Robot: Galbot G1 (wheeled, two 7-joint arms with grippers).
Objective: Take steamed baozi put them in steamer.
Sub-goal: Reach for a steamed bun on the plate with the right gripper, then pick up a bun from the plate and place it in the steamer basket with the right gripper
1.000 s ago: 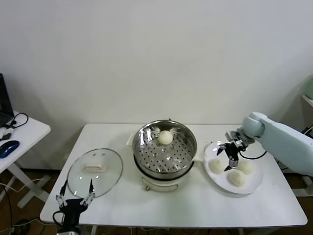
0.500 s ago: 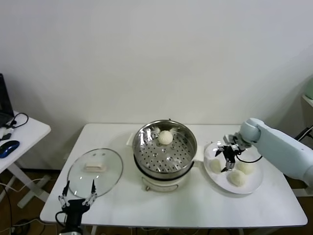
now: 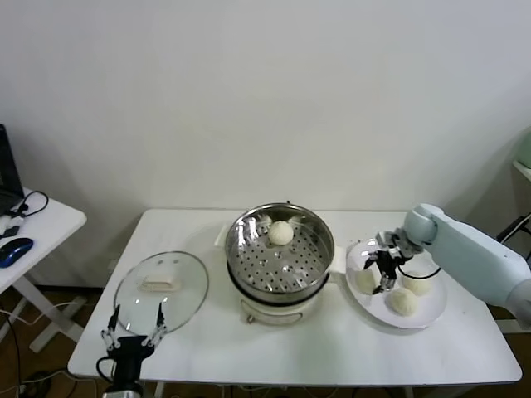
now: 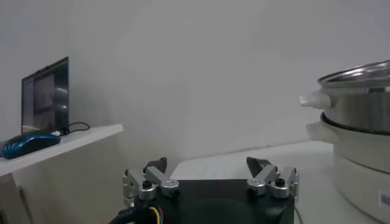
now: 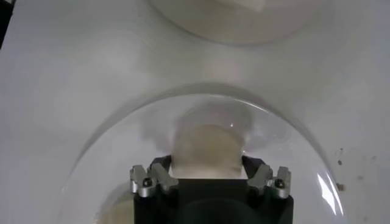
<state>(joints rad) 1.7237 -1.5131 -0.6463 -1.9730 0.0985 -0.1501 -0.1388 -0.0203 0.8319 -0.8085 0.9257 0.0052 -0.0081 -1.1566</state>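
The steamer (image 3: 280, 259) stands mid-table on its cream base, with one baozi (image 3: 280, 233) in it. Three baozi lie on a white plate (image 3: 431, 317) to its right: left (image 3: 364, 282), front (image 3: 403, 301), back (image 3: 418, 284). My right gripper (image 3: 382, 270) is open and low over the plate, at the left baozi. In the right wrist view this baozi (image 5: 206, 143) sits between the open fingers of the right gripper (image 5: 207, 163). My left gripper (image 3: 133, 328) is open and empty at the table's front left edge; it also shows in the left wrist view (image 4: 207, 165).
A flat glass lid (image 3: 161, 290) lies on the table to the left of the steamer. A side table (image 3: 37, 228) with a blue mouse (image 3: 15, 250) stands at far left. The steamer's wall (image 4: 359, 100) is to one side of the left gripper.
My right gripper has moved left and down over the plate, onto the left baozi. The left gripper has sunk slightly at the table's front edge.
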